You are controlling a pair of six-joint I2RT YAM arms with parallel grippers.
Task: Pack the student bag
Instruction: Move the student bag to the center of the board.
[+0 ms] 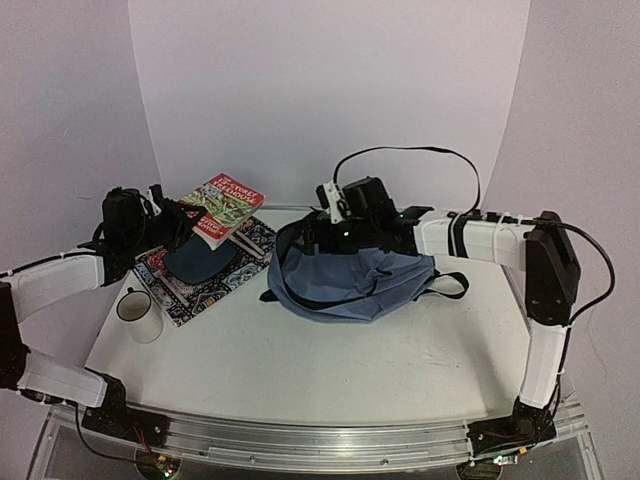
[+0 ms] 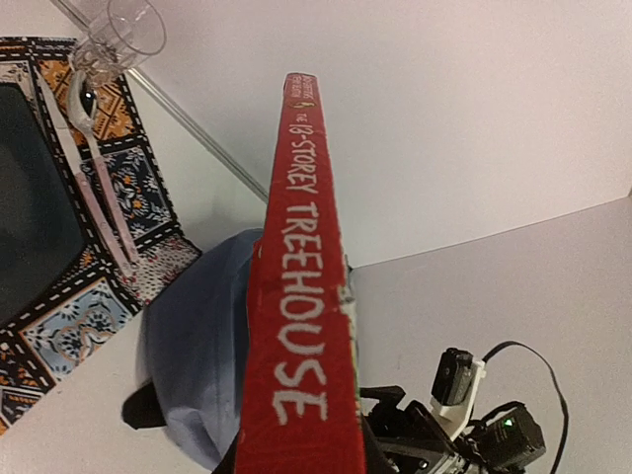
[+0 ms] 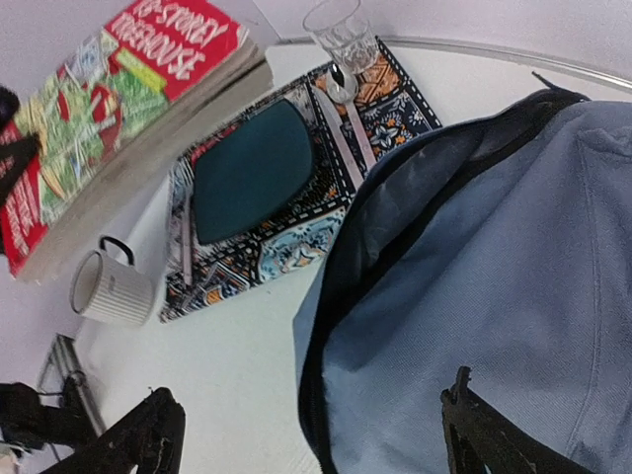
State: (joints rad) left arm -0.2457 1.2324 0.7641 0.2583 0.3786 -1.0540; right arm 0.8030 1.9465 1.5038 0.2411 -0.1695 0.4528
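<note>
left fingers (image 1: 180,224): clamped on one end of the red "13-Storey Treehouse" paperback (image 1: 222,207)
paperback: off the worktop (image 1: 330,350), tilted, with its free end sticking out past the left fingers toward the student bag (image 1: 352,282); spine faces the left wrist camera
right fingers (image 3: 158,434): spread wide apart, hovering just over the student bag
student bag: grey-blue, lying on the worktop directly under the right fingers; dark zipper rim (image 3: 326,306) gapes between them; well off to the side of the left fingers
placemat (image 3: 395,114): patterned, below the left fingers and the paperback; carries a dark teal plate (image 3: 252,168) and a spoon (image 3: 343,87)
glass (image 3: 341,30): just beyond the spoon's bowl
mug (image 1: 138,312): white, on the worktop beside the placemat, nearer the arm bases than the left fingers
</note>
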